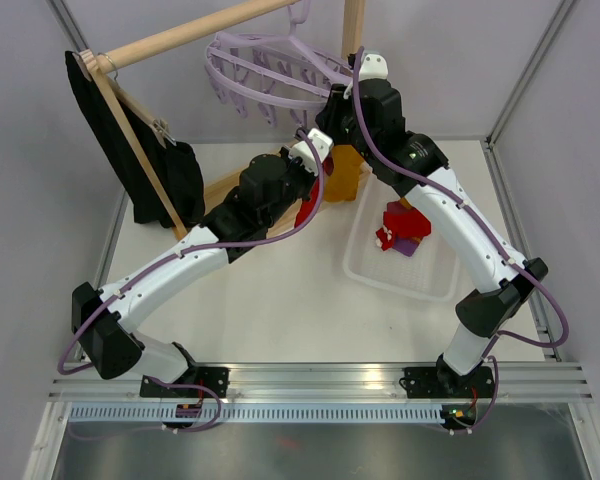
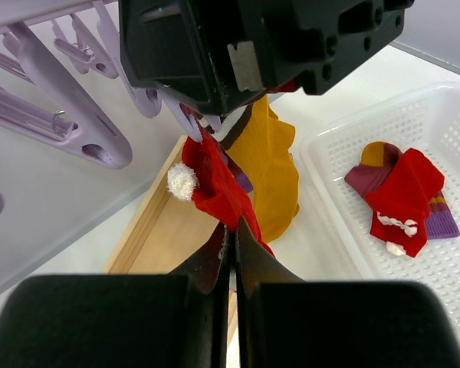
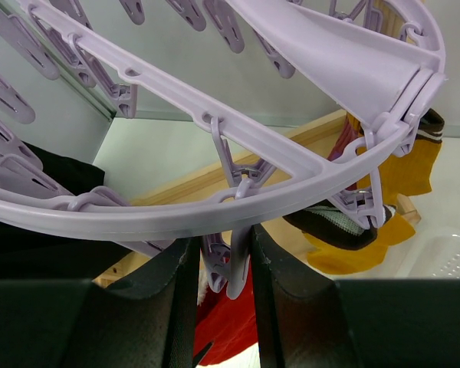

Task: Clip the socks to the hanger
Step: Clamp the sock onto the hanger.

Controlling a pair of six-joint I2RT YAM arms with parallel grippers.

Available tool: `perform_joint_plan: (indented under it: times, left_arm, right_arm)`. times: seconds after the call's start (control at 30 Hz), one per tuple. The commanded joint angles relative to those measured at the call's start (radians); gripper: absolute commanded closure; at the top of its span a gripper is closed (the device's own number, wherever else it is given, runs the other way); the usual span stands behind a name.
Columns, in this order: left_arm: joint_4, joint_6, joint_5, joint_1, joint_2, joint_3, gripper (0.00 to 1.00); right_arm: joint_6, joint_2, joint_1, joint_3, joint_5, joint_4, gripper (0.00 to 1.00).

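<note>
Mid-clipping: the left pincer [image 2: 231, 241], closed on the red sock [image 2: 215, 184], holds it just under the hanger [image 3: 215, 100] at far centre, while the right pincer [image 3: 220, 249] squeezes a peg [image 3: 234, 280]; next, the sock's edge likely needs feeding into that peg.

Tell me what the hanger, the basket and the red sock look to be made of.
Hanger: moulded plastic, lavender, smooth with a slight sheen; thin rigid spokes of even colour.
Basket: white plastic, slightly glossy; stiff walls pierced by a regular grid of small holes.
Red sock: soft fabric, probably knit, matt; it folds and drapes, and its fluffy white pom-pom looks like yarn.
</note>
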Motion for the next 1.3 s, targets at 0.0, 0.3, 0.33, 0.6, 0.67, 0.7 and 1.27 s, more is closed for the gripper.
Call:
perform_joint_plan:
  times: [0.0, 0.3, 0.33, 0.6, 0.67, 0.7, 1.27]
  left_arm:
    - [0.044, -0.025, -0.031, 0.003, 0.001, 0.010, 0.98]
    - [0.052, -0.033, -0.017, 0.003, 0.006, 0.030, 0.98]
    - [0.052, -0.033, -0.014, 0.003, 0.007, 0.033, 0.98]
    - [0.059, -0.044, 0.009, 0.003, 0.014, 0.061, 0.98]
    - [0.063, -0.044, 0.014, 0.003, 0.018, 0.067, 0.98]
    - [0.064, -0.044, 0.015, 0.003, 0.020, 0.074, 0.98]
    - [0.092, -0.053, 0.017, 0.003, 0.040, 0.117, 0.98]
  right_arm:
    - [-0.011, -0.006, -0.011, 0.041, 0.024, 0.045, 1.00]
    - [-0.011, -0.013, -0.011, 0.027, 0.024, 0.048, 1.00]
    - [-0.009, -0.013, -0.011, 0.024, 0.024, 0.048, 1.00]
    - [-0.012, -0.014, -0.011, 0.021, 0.022, 0.048, 1.00]
    - [-0.012, -0.014, -0.011, 0.018, 0.022, 0.048, 1.00]
    - [-0.012, -0.016, -0.011, 0.016, 0.024, 0.050, 1.00]
    - [-0.020, -0.011, -0.011, 0.007, 0.025, 0.053, 1.00]
